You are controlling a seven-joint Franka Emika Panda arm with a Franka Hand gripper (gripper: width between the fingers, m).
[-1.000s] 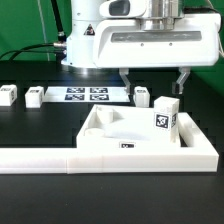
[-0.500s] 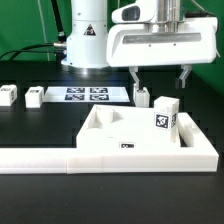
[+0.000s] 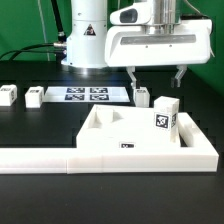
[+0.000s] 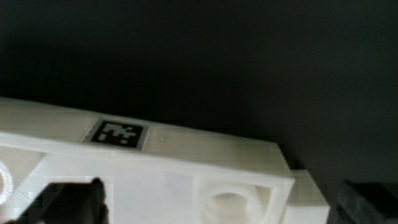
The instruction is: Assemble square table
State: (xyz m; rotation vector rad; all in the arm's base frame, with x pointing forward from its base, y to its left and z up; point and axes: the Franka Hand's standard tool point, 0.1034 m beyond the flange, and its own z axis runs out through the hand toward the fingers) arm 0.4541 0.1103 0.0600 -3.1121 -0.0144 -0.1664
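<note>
The square white tabletop [image 3: 125, 135] lies upside down in the corner of the L-shaped wall [image 3: 60, 158]. One tagged white leg [image 3: 164, 115] stands on its right part in the exterior view. Three more legs lie on the black table: two at the left [image 3: 9, 95] [image 3: 34, 97] and one behind the tabletop [image 3: 142, 97]. My gripper [image 3: 157, 76] hangs open and empty above the tabletop's far side, touching nothing. In the wrist view the tabletop's tagged edge [image 4: 119, 132] and a round screw hole [image 4: 231, 195] show between my dark fingers [image 4: 71, 200].
The marker board [image 3: 88, 95] lies flat at the back, between the left legs and the third leg. The robot's base [image 3: 88, 40] stands behind it. The L-shaped wall runs along the front and up the exterior view's right side.
My gripper has moved away from the exterior camera at about the same height. The tabletop and the legs have not moved.
</note>
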